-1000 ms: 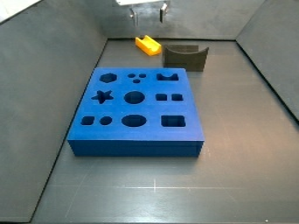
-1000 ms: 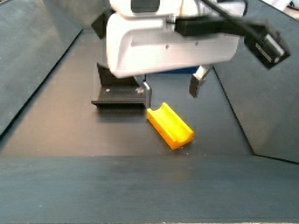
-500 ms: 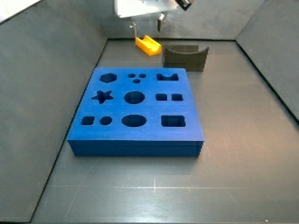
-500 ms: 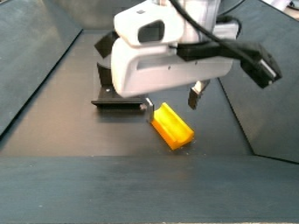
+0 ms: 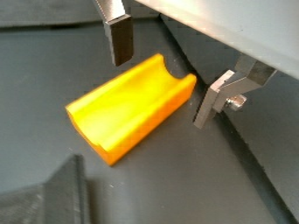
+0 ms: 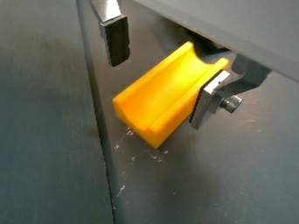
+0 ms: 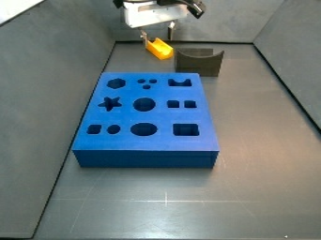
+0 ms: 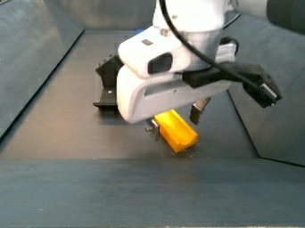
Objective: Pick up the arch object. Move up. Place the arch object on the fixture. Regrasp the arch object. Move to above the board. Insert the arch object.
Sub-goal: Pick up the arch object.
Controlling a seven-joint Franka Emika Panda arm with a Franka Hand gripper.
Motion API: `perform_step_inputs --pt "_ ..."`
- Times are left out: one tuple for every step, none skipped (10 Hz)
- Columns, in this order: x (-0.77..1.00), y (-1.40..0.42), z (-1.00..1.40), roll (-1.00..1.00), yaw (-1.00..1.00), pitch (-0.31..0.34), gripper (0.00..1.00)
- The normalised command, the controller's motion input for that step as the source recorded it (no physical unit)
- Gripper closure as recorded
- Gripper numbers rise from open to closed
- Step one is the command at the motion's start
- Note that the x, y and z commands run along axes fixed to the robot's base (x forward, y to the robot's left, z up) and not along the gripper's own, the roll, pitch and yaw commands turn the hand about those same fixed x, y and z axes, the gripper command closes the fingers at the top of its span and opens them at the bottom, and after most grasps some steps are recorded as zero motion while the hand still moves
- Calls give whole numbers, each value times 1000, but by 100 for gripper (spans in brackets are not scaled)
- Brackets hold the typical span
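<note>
Arch object (image 5: 131, 105) on dark floor (image 5: 222, 192), tool (image 5: 163, 74) astride

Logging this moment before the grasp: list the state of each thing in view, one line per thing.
gripper: open, lowered around the arch object, fingers on either side, not yet clamped.
arch object: lying on the floor on its side, notch channel facing up, not lifted.
fixture: on the floor beyond the board, nothing in it.
board: flat on the floor, its cut-outs all unfilled.
</note>
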Motion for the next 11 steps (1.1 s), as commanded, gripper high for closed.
perform_step_inputs --pt "77 49 -823 63 283 -187 0" --pt "86 3 -840 63 257 -179 0" --pt "0 0 -800 103 209 -186 0" --pt "-43 0 -297 107 151 -107 0" --pt "0 0 0 0 0 -20 0" --pt "0 0 0 0 0 3 100" --pt "0 0 0 0 0 0 100" --pt "0 0 0 0 0 0 100" --pt "0 0 0 0 0 0 100" --pt "0 0 0 0 0 0 100" --pt "0 0 0 0 0 0 100"
